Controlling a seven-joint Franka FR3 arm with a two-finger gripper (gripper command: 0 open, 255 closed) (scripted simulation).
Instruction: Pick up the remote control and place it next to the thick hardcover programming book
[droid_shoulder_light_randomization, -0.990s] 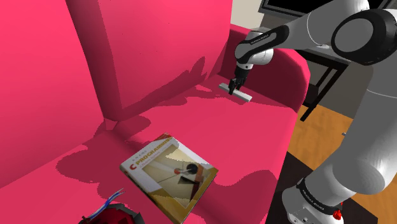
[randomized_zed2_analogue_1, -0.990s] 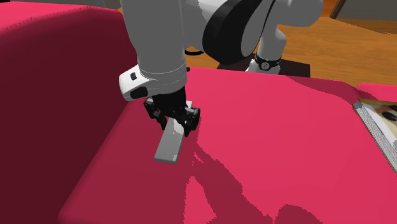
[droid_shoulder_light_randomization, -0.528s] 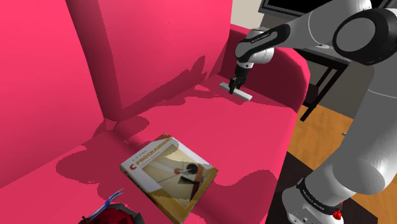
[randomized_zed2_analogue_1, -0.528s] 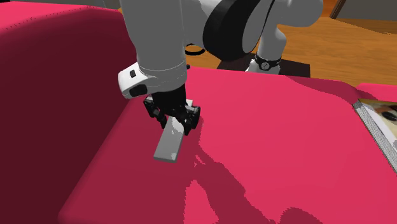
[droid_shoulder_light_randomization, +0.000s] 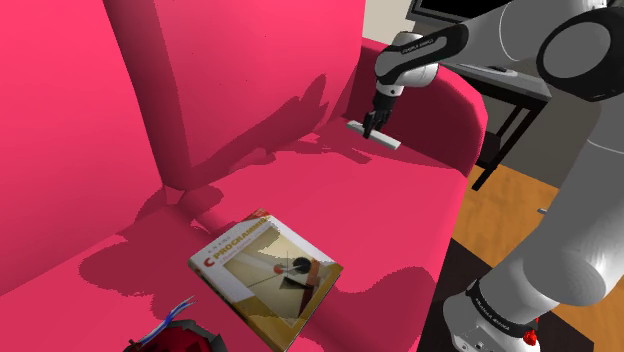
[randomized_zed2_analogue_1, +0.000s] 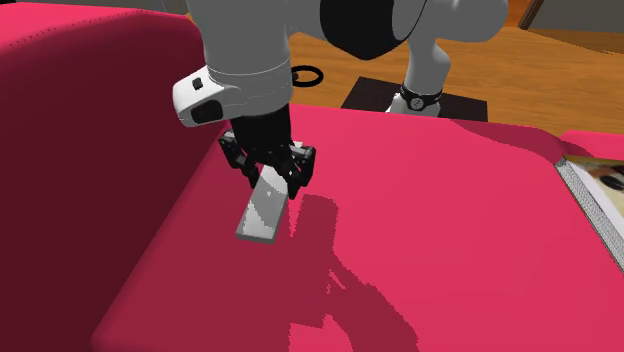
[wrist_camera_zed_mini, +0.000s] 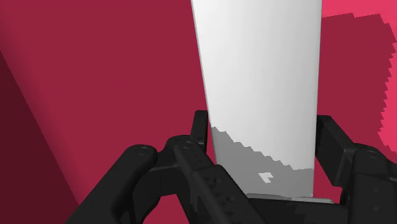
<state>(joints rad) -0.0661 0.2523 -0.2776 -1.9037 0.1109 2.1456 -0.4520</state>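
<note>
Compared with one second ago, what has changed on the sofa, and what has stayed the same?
The hand, shut on the grey remote control, has risen a little and carried it up, away from the red sofa seat; its shadow now falls apart from it. The grip was already closed before. The programming book has not moved.
</note>
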